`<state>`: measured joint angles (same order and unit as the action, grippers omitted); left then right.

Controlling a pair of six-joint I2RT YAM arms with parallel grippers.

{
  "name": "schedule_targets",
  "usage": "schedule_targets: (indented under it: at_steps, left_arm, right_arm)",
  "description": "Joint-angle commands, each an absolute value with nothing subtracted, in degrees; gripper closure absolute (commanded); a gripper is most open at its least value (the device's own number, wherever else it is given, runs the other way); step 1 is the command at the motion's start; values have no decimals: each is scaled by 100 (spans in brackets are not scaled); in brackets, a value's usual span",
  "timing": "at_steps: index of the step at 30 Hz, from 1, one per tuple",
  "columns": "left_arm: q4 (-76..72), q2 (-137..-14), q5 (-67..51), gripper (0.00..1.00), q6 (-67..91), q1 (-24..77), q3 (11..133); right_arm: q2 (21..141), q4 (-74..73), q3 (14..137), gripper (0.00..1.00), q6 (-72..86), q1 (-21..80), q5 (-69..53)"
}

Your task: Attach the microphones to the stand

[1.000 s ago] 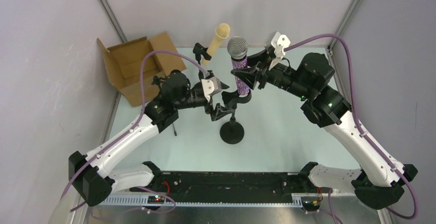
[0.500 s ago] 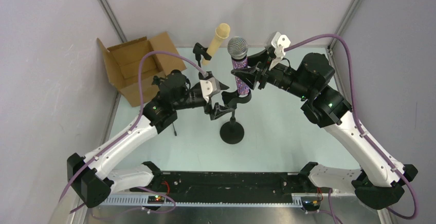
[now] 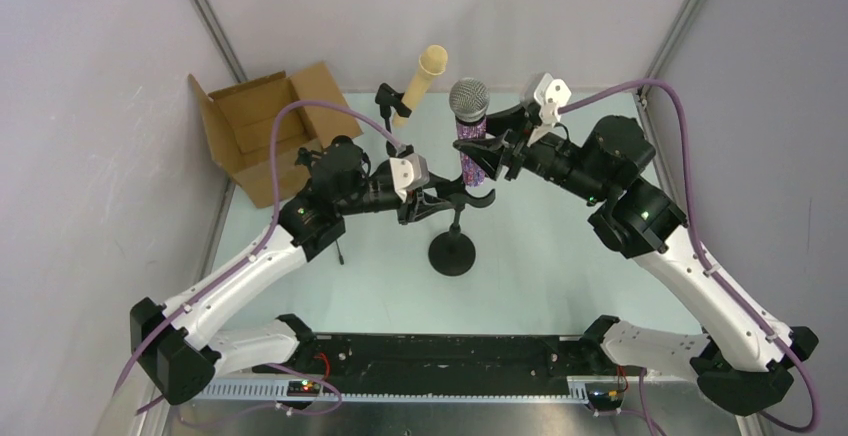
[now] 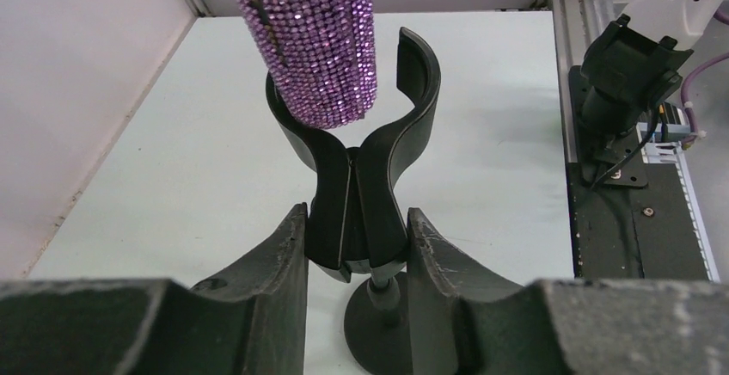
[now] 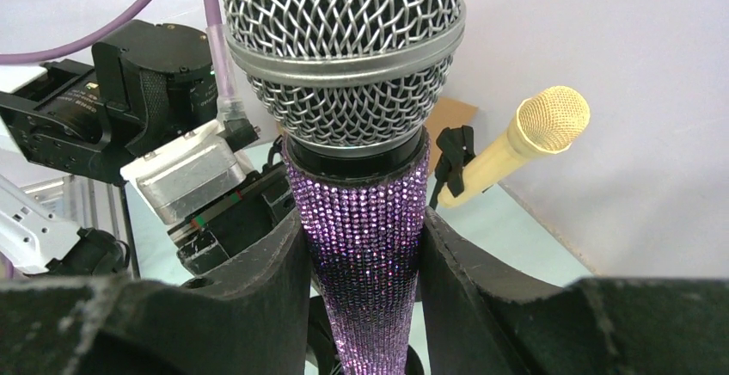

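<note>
The purple glitter microphone (image 3: 470,141) with a silver mesh head (image 5: 344,48) stands upright, and my right gripper (image 5: 361,255) is shut on its body. Its lower end (image 4: 314,48) is just outside the empty mouth of the stand's black U-shaped clip (image 4: 404,126). My left gripper (image 4: 357,237) is shut on the clip's neck, well above the stand's round base (image 3: 452,254). The cream-beige microphone (image 3: 420,78) leans in another clip (image 3: 388,99) at the back of the stand.
An open cardboard box (image 3: 265,131) stands at the back left against the wall. Both arms meet over the middle of the table (image 3: 560,246). The right arm's base (image 4: 627,74) shows at the right of the left wrist view.
My left gripper has closed from wide open onto the clip's neck. The right gripper has shifted the purple microphone slightly to the right, and the clip has turned under it.
</note>
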<state>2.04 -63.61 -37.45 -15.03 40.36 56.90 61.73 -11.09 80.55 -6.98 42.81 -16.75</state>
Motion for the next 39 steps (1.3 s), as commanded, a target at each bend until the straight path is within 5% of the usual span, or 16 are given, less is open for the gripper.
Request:
schedule_targets:
  at_steps: [1, 18, 20, 21, 25, 31, 39]
  left_arm:
    - [61, -6149, -3509, 100, -1660, 4036, 5571]
    - [39, -6083, -3403, 100, -1615, 4038, 5530]
    - [42, -6076, -3331, 89, -1546, 4042, 5536]
    - [39, -6074, -3322, 67, -1529, 4049, 5532]
    - [32, -6073, -3260, 31, -1468, 4064, 5551]
    - [30, -6072, -3095, 11, -1384, 4067, 5720]
    - [216, -6113, -2980, 6, -1259, 4058, 6120]
  right_arm:
    - [5903, -1055, 7572, 100, -888, 4399, -1187]
    - [5387, 196, 6211, 100, -637, 4446, -807]
    - [5335, 268, 6183, 100, -667, 4461, -767]
    - [5311, 289, 6185, 100, -703, 4463, -761]
    - [5268, 285, 6183, 100, -819, 4476, -776]
    - [5298, 141, 6182, 84, -878, 4474, -672]
    - [5257, 204, 6184, 38, -837, 4482, -593]
